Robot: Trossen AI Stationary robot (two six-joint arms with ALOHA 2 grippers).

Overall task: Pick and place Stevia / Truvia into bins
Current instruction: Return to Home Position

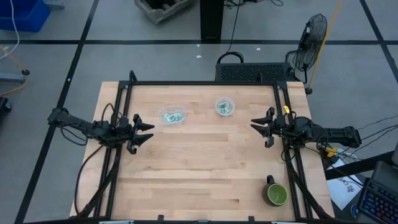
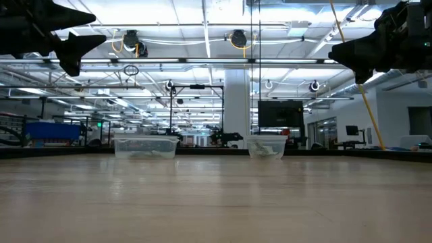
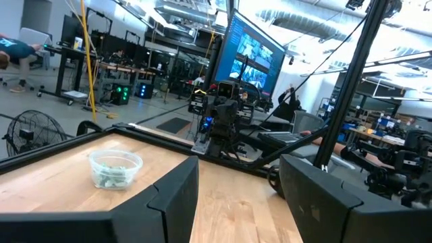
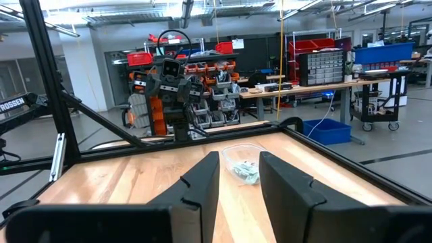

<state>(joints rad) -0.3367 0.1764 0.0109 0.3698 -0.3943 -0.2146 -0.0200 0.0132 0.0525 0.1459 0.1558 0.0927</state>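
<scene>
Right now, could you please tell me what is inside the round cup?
Pale green and white packets lie piled in the round cup; any underneath are covered, so their number cannot be told.

A grey floor (image 1: 155, 56) crossed by dark lines surrounds the wooden table (image 1: 205, 168). A black pedestal fan (image 1: 313, 38) stands off its far right corner, and a blue bin (image 1: 22, 14) sits at far left. A white column (image 2: 236, 101) rises under bright ceiling lights (image 2: 202, 40), beside a dark monitor (image 2: 280, 113). Elsewhere are a large lit screen (image 3: 253, 50) and a drawer cabinet (image 4: 324, 67) on a workbench (image 4: 297, 91).
</scene>
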